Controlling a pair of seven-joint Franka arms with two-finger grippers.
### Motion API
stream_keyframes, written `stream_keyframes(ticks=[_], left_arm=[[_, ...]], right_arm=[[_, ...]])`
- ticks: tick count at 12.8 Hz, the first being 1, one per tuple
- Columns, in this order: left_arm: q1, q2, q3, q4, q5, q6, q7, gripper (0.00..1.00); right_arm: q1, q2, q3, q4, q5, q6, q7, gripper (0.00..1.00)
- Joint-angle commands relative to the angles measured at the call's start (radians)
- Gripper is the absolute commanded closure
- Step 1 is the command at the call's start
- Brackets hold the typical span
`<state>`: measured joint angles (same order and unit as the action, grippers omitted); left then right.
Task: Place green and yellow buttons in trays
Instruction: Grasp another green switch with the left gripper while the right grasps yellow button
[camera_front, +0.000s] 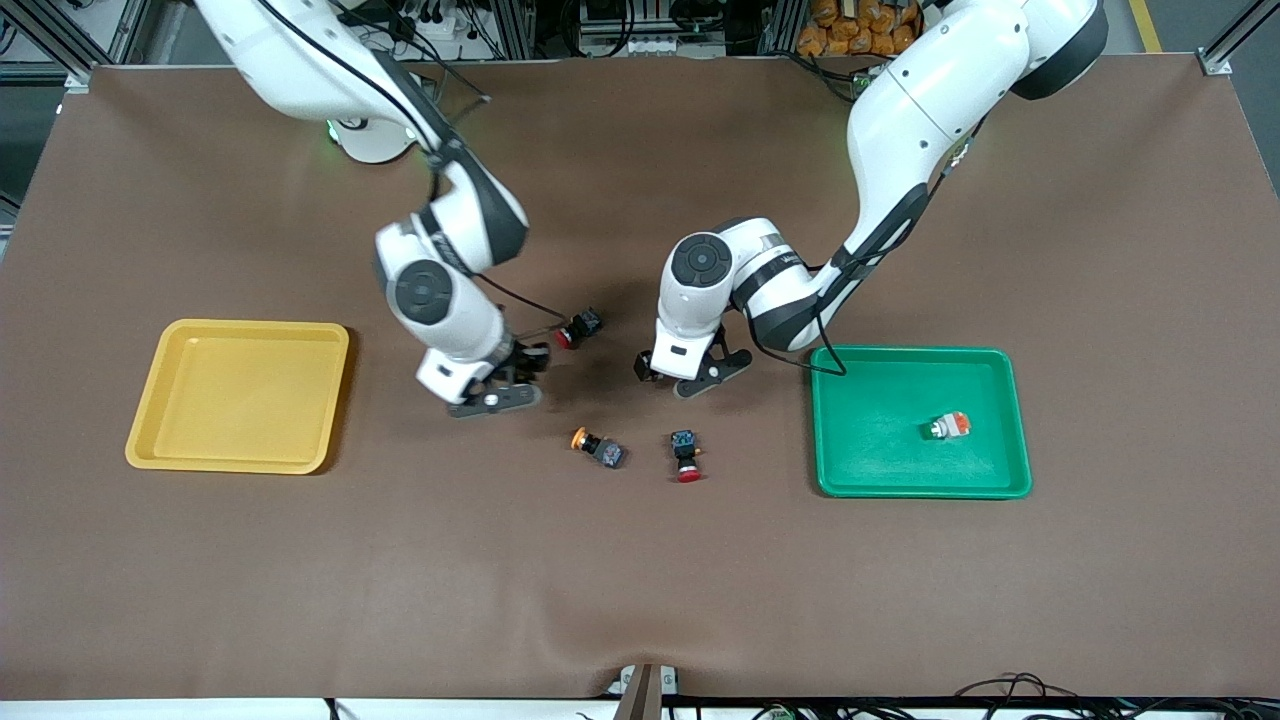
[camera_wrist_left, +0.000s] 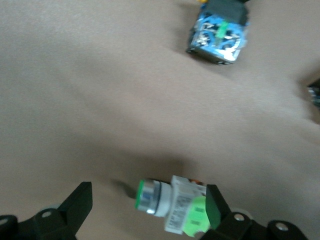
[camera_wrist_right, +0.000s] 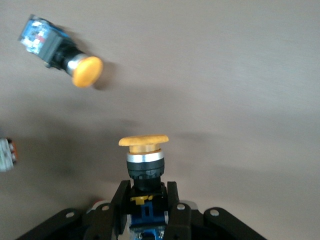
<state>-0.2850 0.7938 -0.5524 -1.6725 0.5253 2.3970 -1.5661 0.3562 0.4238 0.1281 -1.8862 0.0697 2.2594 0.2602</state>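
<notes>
My right gripper (camera_front: 497, 388) (camera_wrist_right: 145, 192) is shut on a black-bodied button with an orange-yellow cap (camera_wrist_right: 144, 157), over the mat beside the yellow tray (camera_front: 240, 395). My left gripper (camera_front: 697, 375) (camera_wrist_left: 147, 210) is open, low over the mat beside the green tray (camera_front: 850, 450). A pale grey-white button with a green block (camera_wrist_left: 175, 205) lies on the mat between its fingers, touching one finger (camera_wrist_left: 216, 205). A second yellow-capped button (camera_front: 597, 445) (camera_wrist_right: 65, 50) lies loose, nearer the camera. Another grey-white button (camera_front: 948, 427) lies in the green tray.
Two red-capped black switches lie on the mat: one (camera_front: 578, 328) between the two arms, one (camera_front: 686, 455) beside the loose yellow-capped button. A black switch with a blue end (camera_wrist_left: 218, 32) shows in the left wrist view. The yellow tray holds nothing.
</notes>
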Motion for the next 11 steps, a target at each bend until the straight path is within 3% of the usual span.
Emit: stream_keyframes(ticks=[1,6,9,10,11], left_arm=[[-0.023,0.028,0.003,0.046,0.024,0.010,0.015,0.00],[-0.031,0.062,0.005,0.046,0.025,0.070,0.122,0.00],[-0.033,0.077,0.005,0.046,0.062,0.071,0.129,0.00],[-0.033,0.084,0.005,0.046,0.062,0.071,0.129,0.06],[-0.033,0.084,0.005,0.046,0.070,0.076,0.130,0.27]], right_arm=[[-0.069,-0.097,-0.010,-0.071,-0.018,-0.073,-0.096,1.00],[-0.117,-0.163,-0.238,-0.180,-0.010,-0.101,-0.604,1.00],[-0.135,-0.151,-0.379,-0.179,0.009,-0.101,-0.976,1.00],[-0.137,-0.149,-0.421,-0.174,0.009,-0.101,-1.068,1.00],[-0.141,-0.143,-0.471,-0.166,0.009,-0.100,-1.178,1.00]])
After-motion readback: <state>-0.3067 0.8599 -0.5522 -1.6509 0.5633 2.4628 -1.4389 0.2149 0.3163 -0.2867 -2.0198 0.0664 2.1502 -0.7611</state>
